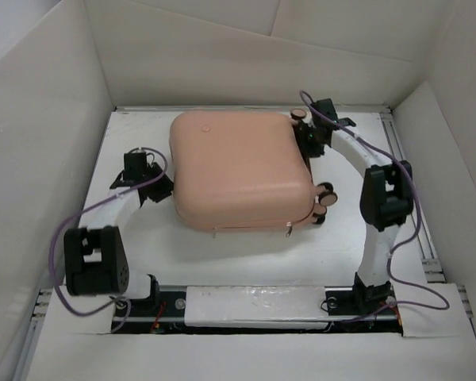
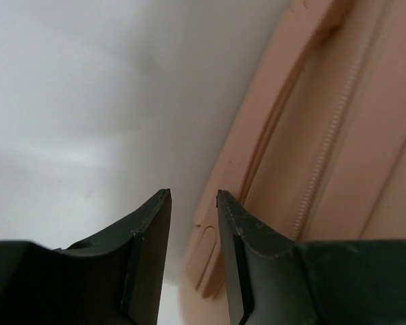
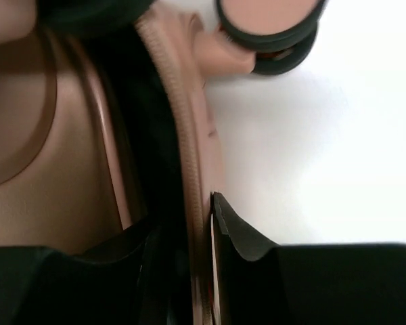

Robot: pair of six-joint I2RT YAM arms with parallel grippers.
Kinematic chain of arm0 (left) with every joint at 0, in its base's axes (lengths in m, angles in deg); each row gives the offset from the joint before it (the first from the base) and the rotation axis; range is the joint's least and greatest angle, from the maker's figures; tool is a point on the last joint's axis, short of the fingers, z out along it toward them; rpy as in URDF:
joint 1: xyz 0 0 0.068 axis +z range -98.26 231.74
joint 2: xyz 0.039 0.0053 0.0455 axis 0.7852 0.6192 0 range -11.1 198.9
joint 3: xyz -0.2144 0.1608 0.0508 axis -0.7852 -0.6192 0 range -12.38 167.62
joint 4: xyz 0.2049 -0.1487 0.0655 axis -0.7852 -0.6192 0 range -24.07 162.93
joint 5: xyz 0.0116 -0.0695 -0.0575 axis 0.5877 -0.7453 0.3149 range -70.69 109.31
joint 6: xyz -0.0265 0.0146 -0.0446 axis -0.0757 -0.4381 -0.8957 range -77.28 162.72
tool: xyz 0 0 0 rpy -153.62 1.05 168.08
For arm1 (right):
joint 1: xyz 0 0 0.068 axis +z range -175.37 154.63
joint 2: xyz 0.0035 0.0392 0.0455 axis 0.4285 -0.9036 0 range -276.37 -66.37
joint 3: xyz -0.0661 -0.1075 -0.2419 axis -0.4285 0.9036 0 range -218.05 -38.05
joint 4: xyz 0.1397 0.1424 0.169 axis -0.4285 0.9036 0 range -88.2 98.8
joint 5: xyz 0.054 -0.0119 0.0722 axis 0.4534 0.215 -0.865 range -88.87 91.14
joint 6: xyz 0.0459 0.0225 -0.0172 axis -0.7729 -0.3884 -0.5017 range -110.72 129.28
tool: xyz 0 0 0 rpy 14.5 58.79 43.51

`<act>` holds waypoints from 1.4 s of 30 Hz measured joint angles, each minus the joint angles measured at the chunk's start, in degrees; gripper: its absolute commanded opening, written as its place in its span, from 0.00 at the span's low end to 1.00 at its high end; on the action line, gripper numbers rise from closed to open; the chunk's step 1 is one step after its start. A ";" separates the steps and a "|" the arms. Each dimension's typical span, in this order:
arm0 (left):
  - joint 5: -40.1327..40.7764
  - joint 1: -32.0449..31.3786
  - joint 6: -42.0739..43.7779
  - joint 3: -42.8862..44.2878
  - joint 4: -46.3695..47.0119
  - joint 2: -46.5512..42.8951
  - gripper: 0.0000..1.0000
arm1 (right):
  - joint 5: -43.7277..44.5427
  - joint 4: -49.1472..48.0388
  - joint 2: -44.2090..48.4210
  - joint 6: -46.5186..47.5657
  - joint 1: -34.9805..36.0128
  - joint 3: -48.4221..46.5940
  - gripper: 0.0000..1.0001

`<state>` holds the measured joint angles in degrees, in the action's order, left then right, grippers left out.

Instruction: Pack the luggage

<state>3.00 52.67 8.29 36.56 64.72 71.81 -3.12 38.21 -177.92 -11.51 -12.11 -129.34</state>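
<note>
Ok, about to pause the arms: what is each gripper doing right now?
Left gripper: jaws slightly apart, empty, beside the luggage.
Right gripper: closed on the luggage's rim.

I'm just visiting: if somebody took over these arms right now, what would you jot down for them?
Left tool: open, holding nothing, beside the suitcase, at its left side.
Right tool: looks clamped on the suitcase's rim, near a wheel.
Suitcase: middle of the table.
Done: lid is down; contents hidden.
Left: a dark gap shows along the right-hand rim, so it probably needs zipping shut.
</note>
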 measured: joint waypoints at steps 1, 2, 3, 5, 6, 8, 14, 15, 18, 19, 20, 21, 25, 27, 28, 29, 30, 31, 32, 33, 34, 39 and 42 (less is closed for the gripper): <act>1.01 0.07 0.39 -2.21 -0.85 -2.91 0.31 | -0.31 0.17 -3.74 0.39 0.59 -5.29 0.35; 1.81 0.07 0.57 -4.50 -2.14 -6.08 0.31 | -0.74 -0.39 -6.99 0.59 1.07 -9.90 0.36; 1.97 -0.02 0.59 -6.56 -3.89 -9.31 0.31 | -1.55 -1.40 -9.64 0.46 1.44 -14.03 0.40; 1.31 -0.90 0.17 -10.23 -7.37 -15.65 0.31 | -3.65 -2.34 -13.86 -0.09 2.01 -22.40 0.45; 0.44 -1.55 -0.24 -11.63 -9.22 -18.47 0.31 | -5.35 -2.47 -15.19 -0.63 2.29 -26.38 0.51; -2.75 -3.28 -1.64 -13.09 -12.35 -23.15 0.31 | -8.15 -1.57 -16.76 -1.60 3.21 -34.25 0.56; -7.56 -7.06 -2.27 -13.60 -16.61 -26.47 0.28 | -17.59 -1.11 -10.12 -2.23 3.54 -44.33 0.58; -7.91 -7.23 -2.36 -13.57 -17.05 -26.47 0.25 | -18.53 -1.73 -6.43 -1.75 2.84 -41.33 0.54; -7.72 -7.32 -2.10 -12.35 -18.75 -26.45 0.16 | -20.24 -4.26 8.28 1.20 1.03 -26.21 0.23; -7.45 -7.37 -1.90 -11.23 -19.50 -26.40 0.15 | -20.20 -4.83 14.53 2.10 0.98 -19.65 0.14; -7.10 -7.37 -1.64 -10.01 -19.78 -26.40 0.15 | -19.69 -5.33 20.70 2.97 2.10 -13.22 0.06; -6.64 -7.37 -1.31 -8.96 -20.11 -26.40 0.13 | -19.26 -6.73 27.06 3.50 4.17 -6.54 0.00; -4.81 -7.32 -0.63 -7.91 -20.35 -25.86 0.13 | -13.44 -11.74 49.83 4.09 23.08 16.76 0.00; -4.42 -7.04 -0.52 -8.24 -19.47 -25.62 0.18 | -9.97 -13.25 56.74 2.51 32.28 25.33 0.00; -4.39 -6.51 -0.44 -8.66 -18.64 -25.62 0.22 | -7.50 -14.67 59.45 1.33 35.78 29.53 0.00; -4.26 -5.99 -0.37 -9.05 -18.05 -25.66 0.26 | -4.92 -16.02 61.07 0.24 38.40 33.48 0.00; -4.09 -5.60 -0.28 -9.25 -17.75 -25.66 0.27 | -2.16 -16.87 61.70 -1.25 41.44 36.96 0.00; -3.69 -5.16 -0.35 -9.40 -17.33 -25.66 0.27 | 1.66 -17.94 61.72 -2.69 44.33 40.33 0.00; -3.32 -4.90 -0.33 -9.62 -16.81 -25.70 0.29 | 4.92 -19.37 61.55 -3.85 46.80 43.50 0.00; -2.99 -4.85 -0.37 -9.97 -16.22 -25.88 0.29 | 8.00 -20.59 61.02 -5.05 49.72 47.01 0.00; -2.64 -4.83 -0.63 -10.60 -15.41 -26.18 0.30 | 10.49 -21.11 60.65 -5.97 52.39 50.14 0.06; -0.74 -4.83 -3.85 -17.29 -9.64 -31.58 0.38 | 18.01 -30.10 60.52 -9.01 57.72 62.66 0.37; -0.09 -4.83 -6.25 -21.53 -5.84 -35.67 0.39 | 21.51 -38.62 60.59 -9.16 57.66 68.70 0.49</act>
<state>2.91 47.84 2.04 15.04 58.88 36.14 18.39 -0.42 -117.33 -20.67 45.54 -60.64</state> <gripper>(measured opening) 0.386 0.453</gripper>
